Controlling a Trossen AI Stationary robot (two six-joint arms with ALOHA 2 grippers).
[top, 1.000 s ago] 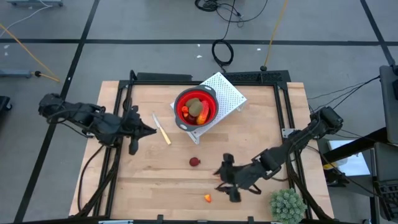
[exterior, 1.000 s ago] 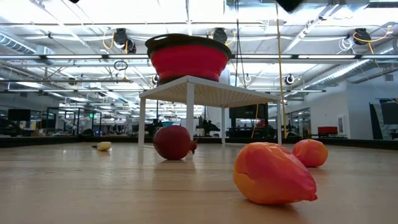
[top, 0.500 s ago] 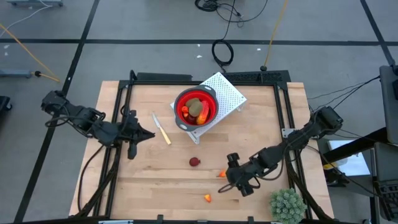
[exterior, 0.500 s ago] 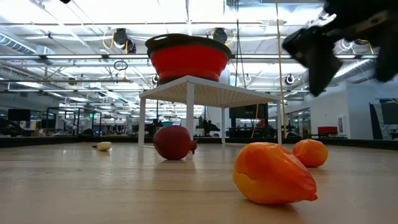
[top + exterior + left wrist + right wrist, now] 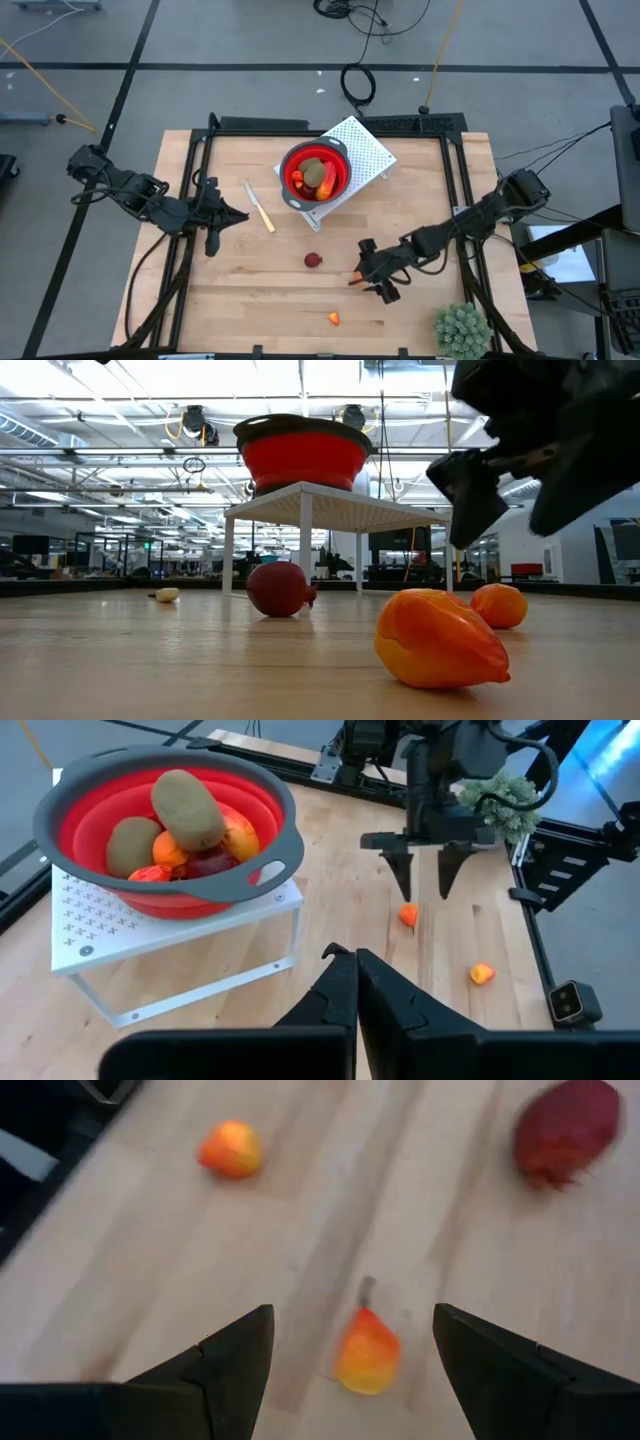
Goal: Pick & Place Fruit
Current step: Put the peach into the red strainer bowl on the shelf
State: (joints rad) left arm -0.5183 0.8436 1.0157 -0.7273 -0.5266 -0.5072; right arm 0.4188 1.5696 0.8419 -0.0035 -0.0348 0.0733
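Since the earlier frames, the right gripper (image 5: 366,280) has come down toward the table, now hanging with jaws spread over a small orange fruit (image 5: 354,281) that earlier lay clear of it; the left gripper (image 5: 222,213) is staying put beside the cream-handled knife (image 5: 262,210), well off from the bowl, jaws pressed together. From above, the bowl is sitting on a white perforated stand (image 5: 366,150) with several fruits inside; a dark red fruit (image 5: 313,260) is lying on the table (image 5: 240,280) just below the bowl, and a second orange piece (image 5: 334,319) farther off. At table level, the right gripper (image 5: 500,490) is hovering above the far orange piece (image 5: 499,605), the bowl (image 5: 303,457) behind. From the left wrist, the shut fingers (image 5: 352,995) are pointing past the bowl (image 5: 168,830) at the right gripper (image 5: 421,885). From the right wrist, the orange fruit (image 5: 367,1350) is lying between the open fingers (image 5: 228,1360).
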